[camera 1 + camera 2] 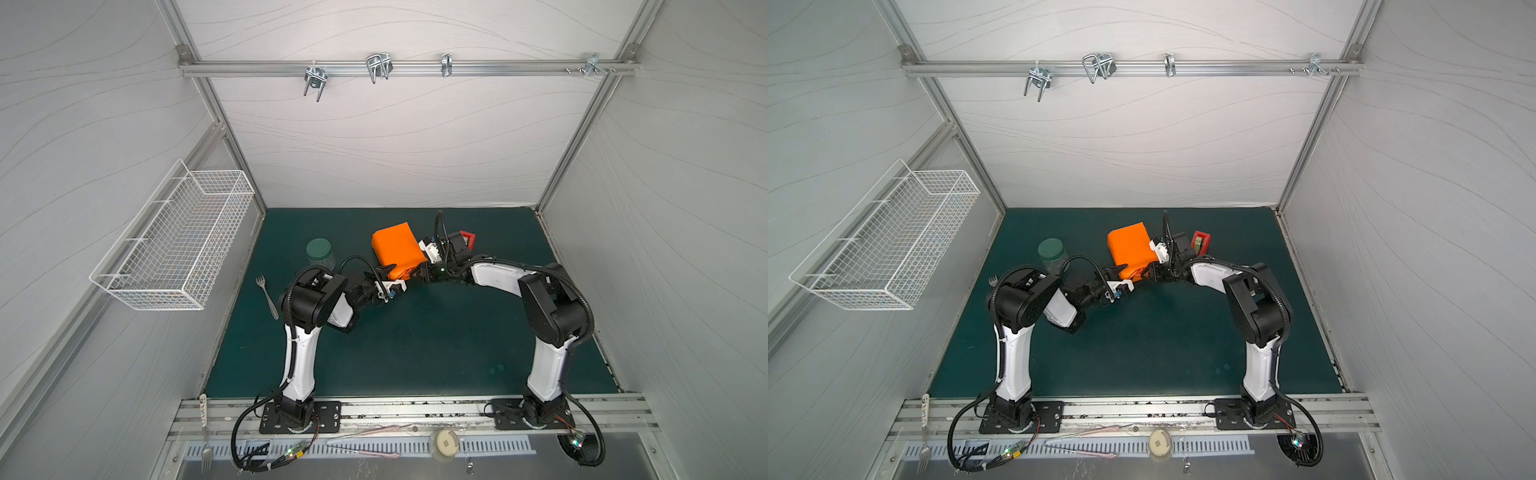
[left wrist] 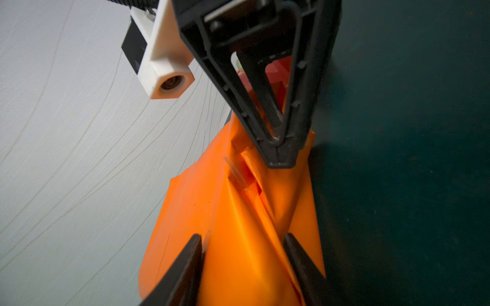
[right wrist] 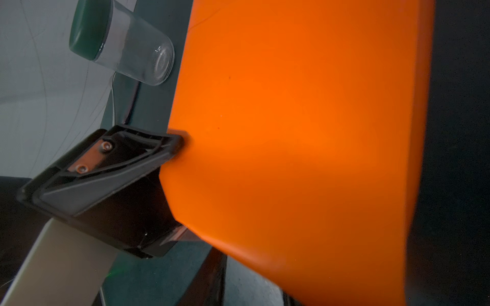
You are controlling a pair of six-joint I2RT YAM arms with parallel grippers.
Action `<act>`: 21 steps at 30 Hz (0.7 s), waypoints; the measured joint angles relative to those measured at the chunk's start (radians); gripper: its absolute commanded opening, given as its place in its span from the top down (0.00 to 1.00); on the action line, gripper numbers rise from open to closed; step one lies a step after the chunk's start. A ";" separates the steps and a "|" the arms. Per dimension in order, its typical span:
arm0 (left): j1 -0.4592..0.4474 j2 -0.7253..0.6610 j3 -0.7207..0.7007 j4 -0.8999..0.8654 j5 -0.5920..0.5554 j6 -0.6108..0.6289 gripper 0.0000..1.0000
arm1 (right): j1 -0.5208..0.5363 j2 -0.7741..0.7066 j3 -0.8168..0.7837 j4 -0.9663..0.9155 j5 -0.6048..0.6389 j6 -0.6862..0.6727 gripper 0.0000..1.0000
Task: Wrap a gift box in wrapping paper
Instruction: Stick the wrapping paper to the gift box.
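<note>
The orange wrapping paper (image 1: 395, 247) (image 1: 1128, 245) forms a boxy parcel at the back middle of the green mat; the gift box is hidden inside it. My left gripper (image 1: 397, 276) (image 2: 242, 238) is shut on the parcel's near end, one finger on each side of the folded paper (image 2: 238, 212). My right gripper (image 1: 419, 274) (image 3: 249, 288) is at the same end, coming from the right. Its fingers stand apart with mat showing between them, and one fingertip (image 2: 278, 156) rests on the folded flaps. In the right wrist view the paper (image 3: 305, 132) fills most of the picture.
A red tape dispenser (image 1: 468, 239) stands just right of the parcel, behind my right wrist. A glass jar with a green lid (image 1: 320, 251) (image 3: 119, 39) is to the left. A fork (image 1: 268, 297) lies near the mat's left edge. A wire basket (image 1: 174, 245) hangs on the left wall.
</note>
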 measured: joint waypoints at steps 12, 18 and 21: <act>0.000 0.000 0.000 0.000 0.000 0.000 0.49 | -0.033 -0.045 -0.053 -0.024 0.003 -0.067 0.47; 0.000 0.000 0.000 0.000 0.000 0.000 0.49 | -0.054 -0.120 -0.116 -0.025 -0.018 -0.134 0.50; 0.000 0.000 0.000 0.000 0.000 0.000 0.49 | -0.055 -0.132 -0.118 -0.023 -0.030 -0.156 0.56</act>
